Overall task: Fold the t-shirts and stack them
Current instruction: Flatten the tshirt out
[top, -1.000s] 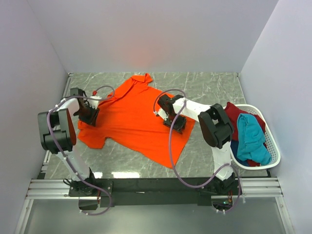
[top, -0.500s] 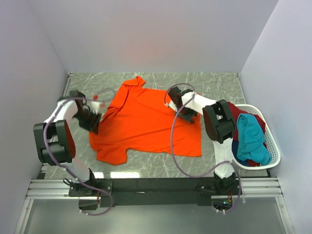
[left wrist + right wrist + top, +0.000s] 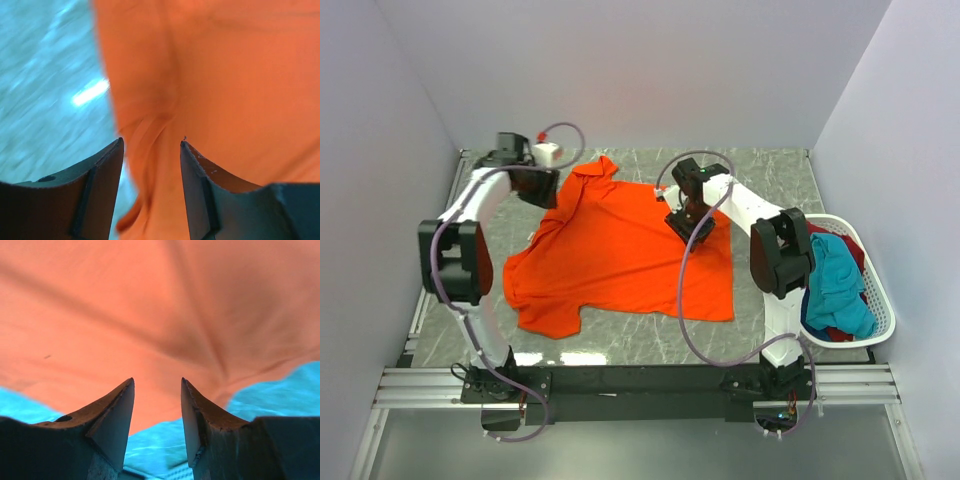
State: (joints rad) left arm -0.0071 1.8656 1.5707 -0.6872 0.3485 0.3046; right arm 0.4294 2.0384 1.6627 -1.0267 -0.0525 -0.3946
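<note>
**Both grippers open over the spread orange shirt**

The left arm (image 3: 480,195) stretches far up toward the back left corner, its elbow bent out to the side. The left gripper (image 3: 538,190) hangs over the shirt's left edge near the collar, jaws apart with nothing between them. The right arm (image 3: 745,205) reaches forward and inward. The right gripper (image 3: 685,225) points down at the shirt's upper right part, also parted and empty.

The orange shirt (image 3: 620,255) lies open on the grey marbled table (image 3: 770,180), soft cloth with shallow creases, collar toward the left, one sleeve at near left.

At far right, a white plastic basket (image 3: 840,220) holds a crumpled teal shirt (image 3: 835,280) lying on a dark red shirt (image 3: 850,247).
</note>
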